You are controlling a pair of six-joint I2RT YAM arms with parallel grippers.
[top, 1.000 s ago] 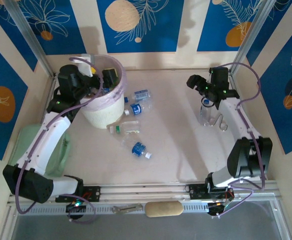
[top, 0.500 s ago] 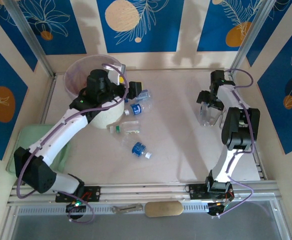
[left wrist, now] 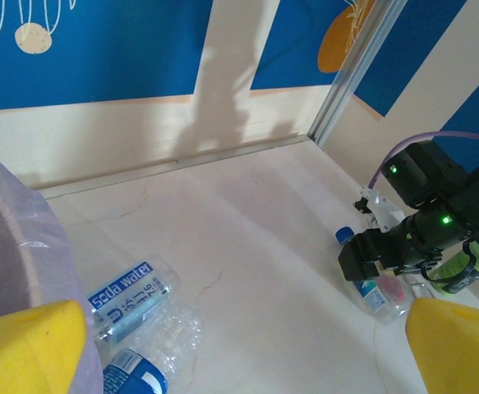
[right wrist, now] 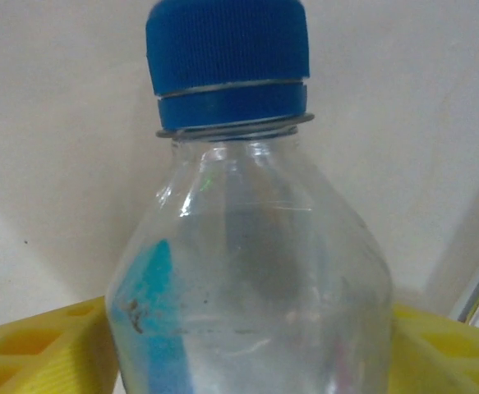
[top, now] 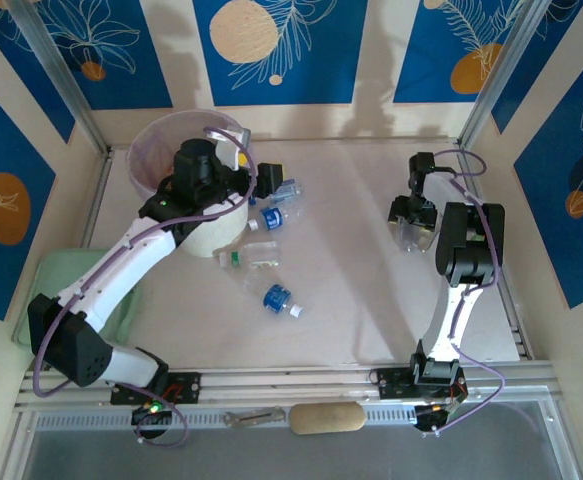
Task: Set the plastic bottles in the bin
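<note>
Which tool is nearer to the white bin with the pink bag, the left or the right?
Left. The left tool sits just beside the bin at its right side; the right tool is across the table, around a clear bottle.

Both the left arm (top: 121,262) and the right arm (top: 449,320) have white link shells, black joint housings and black wrists. A thin lilac cable (left wrist: 436,137) loops along each. The jaws are bright yellow plastic, moulded with square pockets. Small green lights (left wrist: 445,220) glow on the right wrist.
</note>
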